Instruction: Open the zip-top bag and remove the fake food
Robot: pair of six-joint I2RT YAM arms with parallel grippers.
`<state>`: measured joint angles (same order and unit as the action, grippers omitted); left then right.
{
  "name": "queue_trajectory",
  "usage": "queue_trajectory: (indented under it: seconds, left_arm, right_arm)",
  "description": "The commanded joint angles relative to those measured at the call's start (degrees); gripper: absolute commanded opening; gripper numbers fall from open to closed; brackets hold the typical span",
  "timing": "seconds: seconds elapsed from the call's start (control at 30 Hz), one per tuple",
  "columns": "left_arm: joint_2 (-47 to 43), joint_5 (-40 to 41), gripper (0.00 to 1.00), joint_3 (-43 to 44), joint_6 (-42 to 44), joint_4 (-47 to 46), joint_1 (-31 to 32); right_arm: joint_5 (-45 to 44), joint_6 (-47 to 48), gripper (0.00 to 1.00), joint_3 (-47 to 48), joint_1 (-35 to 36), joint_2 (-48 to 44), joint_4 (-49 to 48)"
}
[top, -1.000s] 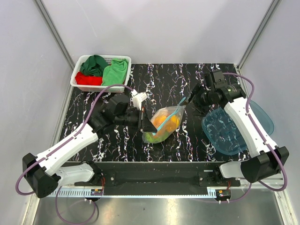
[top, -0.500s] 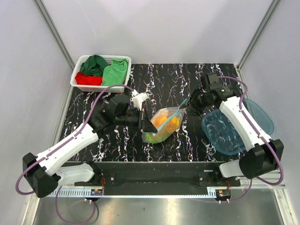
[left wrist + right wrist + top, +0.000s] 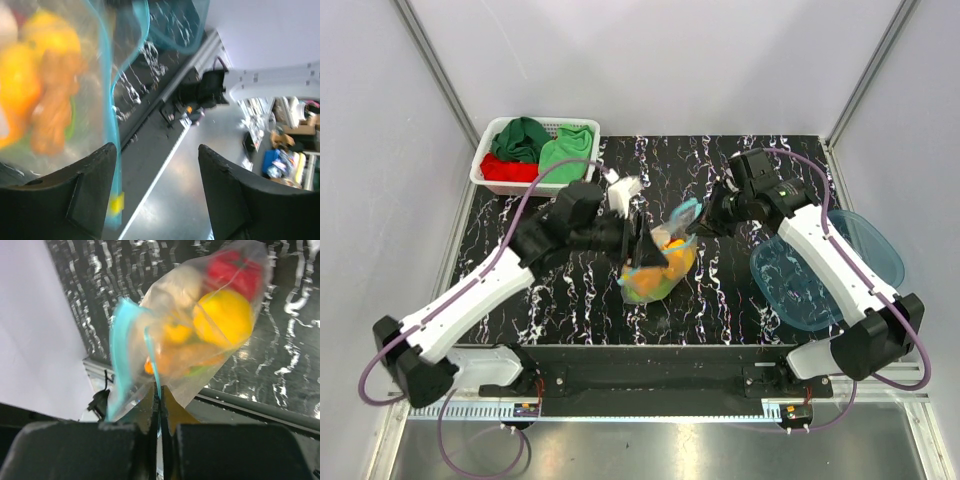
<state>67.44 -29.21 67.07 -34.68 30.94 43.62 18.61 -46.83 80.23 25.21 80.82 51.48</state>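
Both arms have closed in, and the zip-top bag now bows open at its mouth, where its strip ran straight half a second ago. The marbled table has bare surface at 12 and 6 o'clock. A teal tub overhangs the 3 o'clock edge. A white basket of cloths fills the 10 o'clock corner. The bag is at centre with the fake food inside. The right gripper is pinched on the blue zip strip. The left gripper has its fingers apart, the strip beside one.
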Motion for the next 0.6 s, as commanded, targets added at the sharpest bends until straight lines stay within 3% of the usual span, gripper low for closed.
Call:
queue_trajectory:
  seconds: [0.0,0.17,0.33,0.4,0.57]
  left_arm:
    - [7.5,5.7,0.66,9.8,3.0,3.3,-0.1]
    - [13.2,7.5,0.64,15.8,3.4,5.2,-0.8]
    - [14.7,9.3,0.53,17.9,3.6,9.0,-3.1]
    - [12.8,9.6,0.54,19.0,4.3,8.9,-3.1]
    - [9.9,12.8,0.69,21.2,8.0,9.0,-4.2]
  right_arm:
    - [4.9,2.9,0.0,4.2,1.9,-0.7,-2.9]
    - [7.1,4.4,0.0,5.6,3.0,0.0,-3.6]
    - [8.9,5.9,0.0,7.0,3.0,0.0,-3.2]
    - [10.5,6.9,0.0,7.0,2.9,0.0,-2.8]
    - [14.3,11.5,0.0,5.5,3.0,-1.0,-2.7]
